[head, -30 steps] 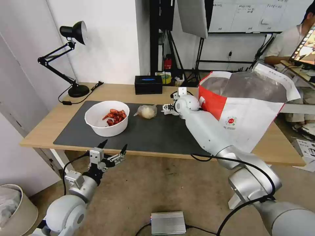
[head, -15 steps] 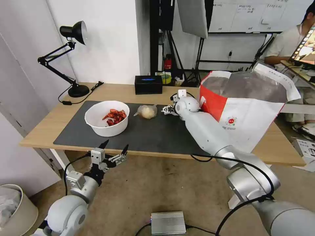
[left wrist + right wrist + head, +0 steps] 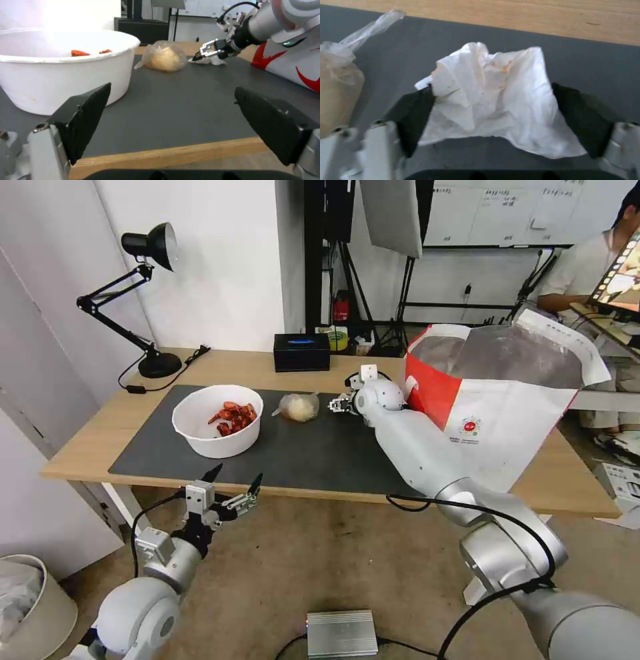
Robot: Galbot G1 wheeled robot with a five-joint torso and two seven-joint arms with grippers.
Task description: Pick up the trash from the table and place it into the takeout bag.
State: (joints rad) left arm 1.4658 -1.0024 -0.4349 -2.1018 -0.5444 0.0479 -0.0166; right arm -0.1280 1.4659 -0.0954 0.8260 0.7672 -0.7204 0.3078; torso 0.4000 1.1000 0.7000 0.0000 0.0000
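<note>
A crumpled white tissue [image 3: 493, 100] lies on the dark grey mat [image 3: 320, 453] of the table [image 3: 267, 363]. My right gripper [image 3: 493, 91] is open, its black fingers straddling the tissue and touching its edges; it reaches in just left of the takeout bag [image 3: 507, 407]. A small clear bag with a whitish lump [image 3: 298, 407] sits beside the tissue. Farther left stands the white bowl of red crayfish shells [image 3: 217, 420]. My left gripper [image 3: 232, 480] hangs open just in front of the table's front edge, holding nothing.
A black tissue box [image 3: 301, 352] stands at the back of the table, and a black desk lamp [image 3: 150, 300] at the back left. On the floor are a silver box [image 3: 341, 633] and a bin [image 3: 27, 607]. A person sits at the back right.
My right gripper has edged down and forward over the tissue, so its fingers now flank it. The left arm has barely moved.
</note>
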